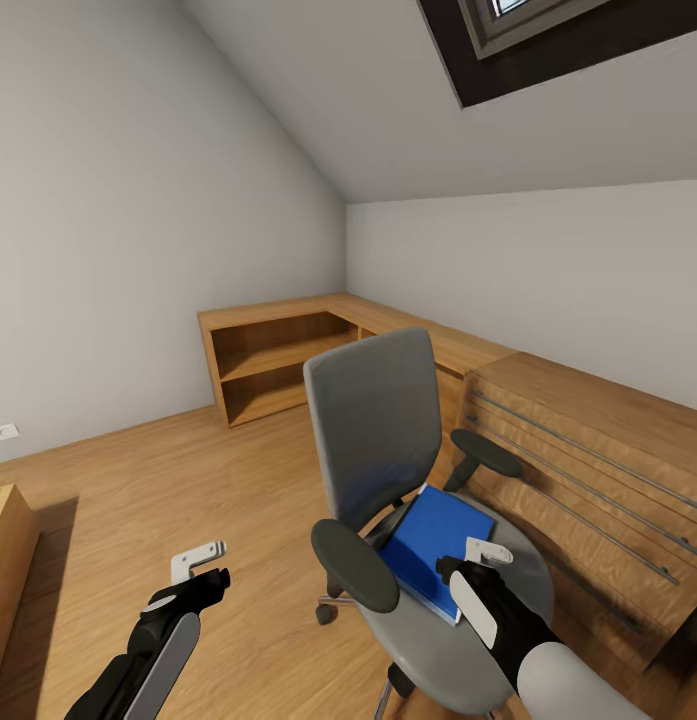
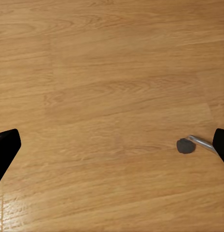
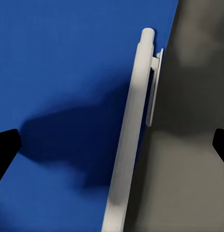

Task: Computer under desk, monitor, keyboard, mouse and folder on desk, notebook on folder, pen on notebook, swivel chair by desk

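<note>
Blue folder (image 1: 435, 545) flat on the grey seat of the chair (image 1: 373, 440), one corner toward the backrest, an edge near the seat's front. Plain bright blue, no label or writing legible. White pen (image 3: 133, 130) with a clip lying along the folder's edge, partly on the blue, partly over the grey seat (image 3: 189, 145). Tall grey back, two black oval armrests, chrome base with a caster (image 1: 326, 613) on the wood floor (image 1: 188, 480).

Right gripper (image 1: 480, 560) just above the folder and pen, fingers spread wide, dark tips at both borders of the right wrist view, nothing between them but folder and pen below. Left gripper (image 1: 203, 567) out over bare floor beside the chair, spread wide too, holding nothing; a caster (image 2: 185, 145) and chrome leg visible beneath it.

Around: low wooden shelf unit (image 1: 278, 360) along the corner behind the chair, wooden drawer chest (image 1: 588, 460) with thin metal rails close at the chair's right, wooden furniture edge (image 1: 8, 550) at far left, small white wall socket (image 1: 5, 432), sloped grey ceiling with dark-framed skylight (image 1: 548, 40).
</note>
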Controlling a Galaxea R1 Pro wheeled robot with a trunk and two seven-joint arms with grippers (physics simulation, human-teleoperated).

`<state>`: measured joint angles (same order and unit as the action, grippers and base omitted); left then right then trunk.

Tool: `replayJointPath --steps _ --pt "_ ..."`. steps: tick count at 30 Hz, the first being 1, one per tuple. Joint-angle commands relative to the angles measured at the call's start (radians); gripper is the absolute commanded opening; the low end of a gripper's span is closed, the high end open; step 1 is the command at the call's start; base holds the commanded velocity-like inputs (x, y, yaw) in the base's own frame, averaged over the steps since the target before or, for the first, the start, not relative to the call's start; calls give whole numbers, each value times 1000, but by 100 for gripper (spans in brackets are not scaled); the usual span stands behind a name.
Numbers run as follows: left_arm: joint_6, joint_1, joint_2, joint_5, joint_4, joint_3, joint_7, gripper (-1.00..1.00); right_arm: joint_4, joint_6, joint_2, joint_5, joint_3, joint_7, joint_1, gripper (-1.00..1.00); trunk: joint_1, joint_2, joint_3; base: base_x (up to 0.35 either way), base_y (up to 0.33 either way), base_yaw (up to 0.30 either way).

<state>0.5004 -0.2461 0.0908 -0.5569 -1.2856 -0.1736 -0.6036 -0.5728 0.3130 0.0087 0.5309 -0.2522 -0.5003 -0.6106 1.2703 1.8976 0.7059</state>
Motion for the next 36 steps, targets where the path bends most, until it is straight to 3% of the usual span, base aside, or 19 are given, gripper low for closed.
replayJointPath --steps 1,29,30,36 --pt "1 -1 1 -9 -1 -3 -10 100 0 5 -1 15 -5 -7 0 100 0 0 1 0 0 0" --pt "1 -1 1 -10 -1 -4 -10 100 1 5 -1 17 -4 21 0 100 0 0 1 0 0 0" --pt "1 -1 1 -10 -1 -4 -10 100 1 5 -1 17 -4 21 0 -100 0 0 1 0 0 0" --pt "1 -1 1 -10 -1 -3 -10 100 1 5 -1 17 -5 22 0 -100 0 0 1 0 0 0"
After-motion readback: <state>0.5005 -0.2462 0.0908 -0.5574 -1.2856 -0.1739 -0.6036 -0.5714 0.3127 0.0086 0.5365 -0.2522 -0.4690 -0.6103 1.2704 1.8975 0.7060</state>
